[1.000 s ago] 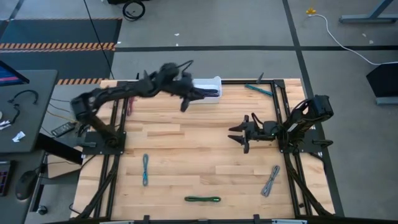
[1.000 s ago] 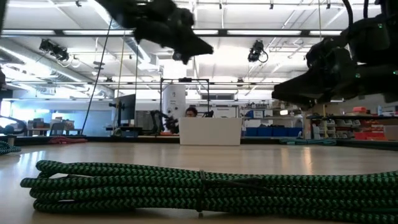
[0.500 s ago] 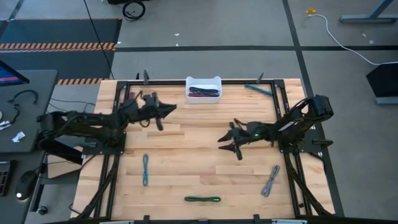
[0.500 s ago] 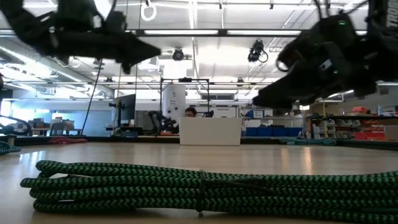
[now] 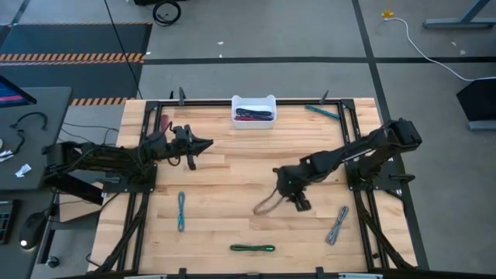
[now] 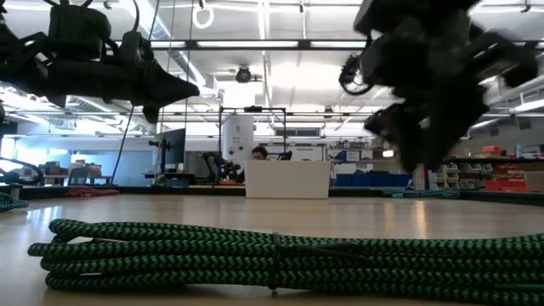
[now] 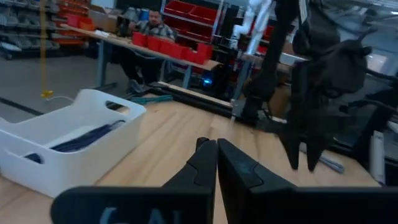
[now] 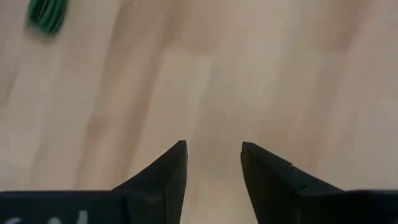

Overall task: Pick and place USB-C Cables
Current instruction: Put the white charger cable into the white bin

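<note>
Several bundled cables lie flat on the wooden table: a teal one (image 5: 181, 211), a green one (image 5: 252, 248) that fills the low view's foreground (image 6: 272, 255), a grey one (image 5: 337, 225) and another teal one (image 5: 322, 111) at the far right. Dark cables (image 5: 253, 115) lie in the white bin (image 5: 253, 103) at the far edge; the left wrist view also shows this bin (image 7: 62, 149). My left gripper (image 5: 203, 145) (image 7: 216, 155) is shut and empty, hovering left of centre. My right gripper (image 5: 293, 200) (image 8: 211, 155) is open, pointing down over bare wood at mid-table.
Black frame rails (image 5: 349, 132) run along the table's sides and far edge. A red item (image 5: 163, 124) lies by the left rail. Bare wood spreads between the cables. A person (image 7: 152, 28) sits at a bench in the room beyond.
My left gripper has drawn back from over the white bin toward the table's left and near side, and has sunk lower. My right gripper has moved toward the table's near edge, tipping from level to pointing down.
</note>
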You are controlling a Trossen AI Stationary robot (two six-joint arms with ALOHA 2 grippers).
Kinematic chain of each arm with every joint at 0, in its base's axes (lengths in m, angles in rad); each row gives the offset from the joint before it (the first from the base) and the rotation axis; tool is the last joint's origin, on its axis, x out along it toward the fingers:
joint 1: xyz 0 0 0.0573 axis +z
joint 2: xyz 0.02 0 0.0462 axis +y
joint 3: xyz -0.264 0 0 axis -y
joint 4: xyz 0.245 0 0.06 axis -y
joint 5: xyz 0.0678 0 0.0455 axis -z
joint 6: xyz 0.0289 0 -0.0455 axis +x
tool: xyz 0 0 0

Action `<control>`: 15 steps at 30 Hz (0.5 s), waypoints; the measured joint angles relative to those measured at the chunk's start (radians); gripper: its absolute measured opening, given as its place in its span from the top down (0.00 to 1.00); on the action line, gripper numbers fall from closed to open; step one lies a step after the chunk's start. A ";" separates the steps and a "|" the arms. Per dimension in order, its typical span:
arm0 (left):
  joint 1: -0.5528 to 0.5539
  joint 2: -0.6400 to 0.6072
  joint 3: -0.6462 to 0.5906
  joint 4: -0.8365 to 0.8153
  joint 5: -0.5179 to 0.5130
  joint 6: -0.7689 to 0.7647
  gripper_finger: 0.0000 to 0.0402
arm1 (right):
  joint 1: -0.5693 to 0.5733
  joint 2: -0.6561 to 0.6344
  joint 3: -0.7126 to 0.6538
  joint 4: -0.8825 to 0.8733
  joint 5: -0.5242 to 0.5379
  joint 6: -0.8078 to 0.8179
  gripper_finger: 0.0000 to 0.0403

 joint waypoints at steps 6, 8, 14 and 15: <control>-0.071 0.000 0.000 0.000 0.000 0.008 0.95 | 0.182 0.000 0.067 -0.263 -0.091 0.130 0.61; -0.089 0.000 0.000 0.000 -0.007 0.023 0.96 | 0.254 0.000 0.067 -0.303 -0.136 0.231 0.59; -0.119 0.001 0.000 0.021 -0.061 0.030 0.97 | 0.459 0.000 0.067 -0.369 -0.191 0.475 0.46; -0.119 0.001 0.000 0.027 -0.061 0.030 0.96 | 0.486 0.000 0.067 -0.368 -0.189 0.500 0.43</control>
